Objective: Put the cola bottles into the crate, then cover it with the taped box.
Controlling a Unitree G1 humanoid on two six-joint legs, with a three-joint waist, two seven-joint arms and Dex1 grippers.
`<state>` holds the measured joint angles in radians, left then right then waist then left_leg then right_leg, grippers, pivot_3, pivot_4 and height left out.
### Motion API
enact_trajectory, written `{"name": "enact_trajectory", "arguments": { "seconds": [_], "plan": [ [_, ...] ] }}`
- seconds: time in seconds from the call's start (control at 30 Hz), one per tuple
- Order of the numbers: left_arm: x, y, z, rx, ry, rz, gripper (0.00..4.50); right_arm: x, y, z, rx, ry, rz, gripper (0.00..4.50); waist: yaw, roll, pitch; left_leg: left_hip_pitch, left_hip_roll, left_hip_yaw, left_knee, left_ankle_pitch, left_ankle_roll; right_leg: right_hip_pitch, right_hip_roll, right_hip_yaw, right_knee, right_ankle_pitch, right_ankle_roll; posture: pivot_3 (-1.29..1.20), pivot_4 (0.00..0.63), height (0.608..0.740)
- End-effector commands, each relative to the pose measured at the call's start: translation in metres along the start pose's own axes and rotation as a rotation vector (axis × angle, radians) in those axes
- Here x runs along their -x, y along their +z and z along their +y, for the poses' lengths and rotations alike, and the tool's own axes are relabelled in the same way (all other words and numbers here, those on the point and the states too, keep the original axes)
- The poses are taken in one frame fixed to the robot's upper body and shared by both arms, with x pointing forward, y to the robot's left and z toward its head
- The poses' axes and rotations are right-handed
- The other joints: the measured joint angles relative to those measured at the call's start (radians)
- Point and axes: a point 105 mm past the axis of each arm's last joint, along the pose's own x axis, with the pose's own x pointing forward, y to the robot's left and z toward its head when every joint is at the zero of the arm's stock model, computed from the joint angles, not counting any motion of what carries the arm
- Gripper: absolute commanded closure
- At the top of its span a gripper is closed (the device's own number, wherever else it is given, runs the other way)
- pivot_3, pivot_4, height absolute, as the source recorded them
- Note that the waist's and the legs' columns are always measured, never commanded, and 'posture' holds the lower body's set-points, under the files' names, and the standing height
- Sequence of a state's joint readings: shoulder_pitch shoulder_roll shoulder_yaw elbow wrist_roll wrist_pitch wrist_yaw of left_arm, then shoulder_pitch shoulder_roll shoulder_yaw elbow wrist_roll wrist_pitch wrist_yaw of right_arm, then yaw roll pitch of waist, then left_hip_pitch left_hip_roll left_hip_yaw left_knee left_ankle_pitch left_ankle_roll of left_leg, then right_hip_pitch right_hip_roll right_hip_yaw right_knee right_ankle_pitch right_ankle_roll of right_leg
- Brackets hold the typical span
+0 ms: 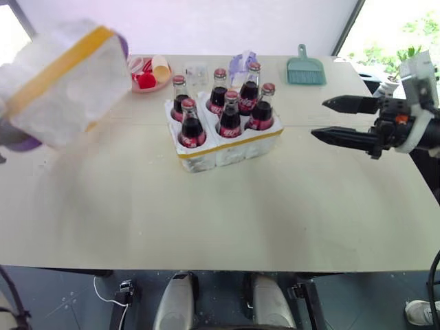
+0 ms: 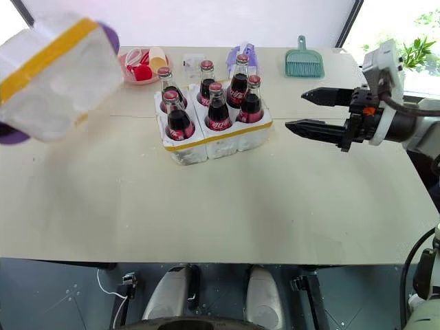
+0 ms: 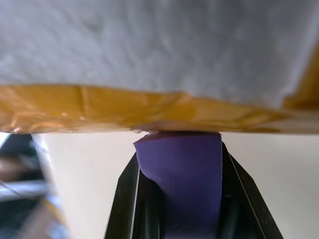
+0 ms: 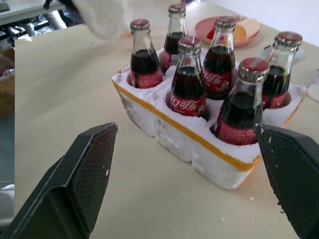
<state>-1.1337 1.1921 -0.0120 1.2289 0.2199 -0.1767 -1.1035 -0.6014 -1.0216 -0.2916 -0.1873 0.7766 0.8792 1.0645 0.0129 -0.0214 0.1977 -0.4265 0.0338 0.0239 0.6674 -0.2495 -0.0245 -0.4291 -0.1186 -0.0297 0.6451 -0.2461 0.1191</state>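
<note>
Six cola bottles (image 1: 221,106) stand upright in the wells of the crate (image 1: 223,146), a low white styrofoam tray with a yellow tape band, resting on the pale table (image 1: 227,213). All six wells are filled. The right gripper (image 2: 313,111) hovers above the table, well apart from the crate, its two black fingers spread wide with nothing between them; their tips point toward the crate's side. From the right wrist view, the crate and its bottles sit ahead of the open jaws, framed between the two fingers (image 4: 75,179).

The left gripper (image 3: 179,194) is clamped tight, its fingers (image 3: 127,199) pinching a purple piece fixed to the edge of the taped box (image 1: 65,82). That large white styrofoam shell with a wide yellow band is held up off the table, tilted, well clear of the crate. Beyond the crate, farther from both jaws, lie a pink plate of small cups (image 1: 148,74) and a teal dustpan (image 1: 306,69).
</note>
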Motion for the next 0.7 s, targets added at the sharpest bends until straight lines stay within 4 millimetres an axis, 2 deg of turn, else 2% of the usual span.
{"name": "enact_trajectory", "arguments": {
  "seconds": [0.03, 0.07, 0.17, 0.27, 0.37, 0.53, 0.7],
  "plan": [
    [0.005, 0.070, 0.019, -0.208, 0.154, -0.224, 4.11, 0.006, 0.013, 0.006, 0.044, -0.021, -0.059, 0.00, 0.000, 0.000, 0.000, 0.000, 0.000, 0.000, 0.000, 0.000, 0.000, 0.000, 0.000, 0.000, 0.000, 0.000, 0.000, 0.00, 0.150, 0.736],
    [0.004, 0.088, 0.018, -0.257, 0.182, -0.273, 4.11, 0.006, 0.012, 0.006, 0.041, -0.025, -0.060, 0.00, 0.002, 0.000, 0.000, 0.000, 0.000, 0.000, 0.000, 0.000, 0.000, 0.000, 0.000, 0.000, 0.000, 0.000, 0.000, 0.00, 0.150, 0.736],
    [0.002, 0.118, 0.008, -0.374, 0.219, -0.333, 4.11, 0.006, 0.011, 0.006, 0.032, -0.036, -0.063, 0.00, -0.003, 0.000, 0.000, 0.000, 0.000, 0.000, 0.000, 0.000, 0.000, 0.001, 0.000, 0.000, 0.000, 0.000, 0.000, 0.00, 0.150, 0.736],
    [-0.001, 0.167, -0.026, -0.604, 0.256, -0.378, 4.11, 0.006, 0.010, 0.006, 0.019, -0.050, -0.072, 0.00, -0.009, 0.000, 0.000, 0.000, 0.000, 0.000, 0.000, 0.000, 0.000, 0.001, 0.000, 0.001, 0.000, 0.000, 0.000, 0.00, 0.150, 0.736],
    [0.001, 0.191, -0.053, -0.665, 0.271, -0.411, 4.11, 0.006, 0.010, 0.006, 0.005, -0.067, -0.086, 0.00, -0.010, 0.000, 0.000, 0.000, 0.000, 0.000, 0.000, 0.000, 0.000, 0.001, 0.000, 0.001, 0.000, 0.000, 0.000, 0.00, 0.150, 0.736],
    [0.001, 0.218, -0.096, -0.854, 0.348, -0.437, 4.11, 0.005, 0.003, 0.005, -0.020, -0.086, -0.099, 0.00, -0.008, 0.000, 0.000, 0.000, 0.000, -0.001, 0.000, 0.000, 0.000, 0.001, 0.001, 0.001, 0.000, 0.000, 0.000, 0.00, 0.150, 0.736],
    [-0.006, 0.213, -0.117, -1.015, 0.379, -0.347, 4.11, 0.005, 0.009, 0.003, -0.036, -0.102, -0.131, 0.00, -0.004, 0.000, 0.000, 0.000, 0.000, 0.000, 0.000, 0.000, 0.000, 0.001, 0.001, 0.001, 0.000, 0.000, 0.000, 0.00, 0.150, 0.736]
  ]
}}
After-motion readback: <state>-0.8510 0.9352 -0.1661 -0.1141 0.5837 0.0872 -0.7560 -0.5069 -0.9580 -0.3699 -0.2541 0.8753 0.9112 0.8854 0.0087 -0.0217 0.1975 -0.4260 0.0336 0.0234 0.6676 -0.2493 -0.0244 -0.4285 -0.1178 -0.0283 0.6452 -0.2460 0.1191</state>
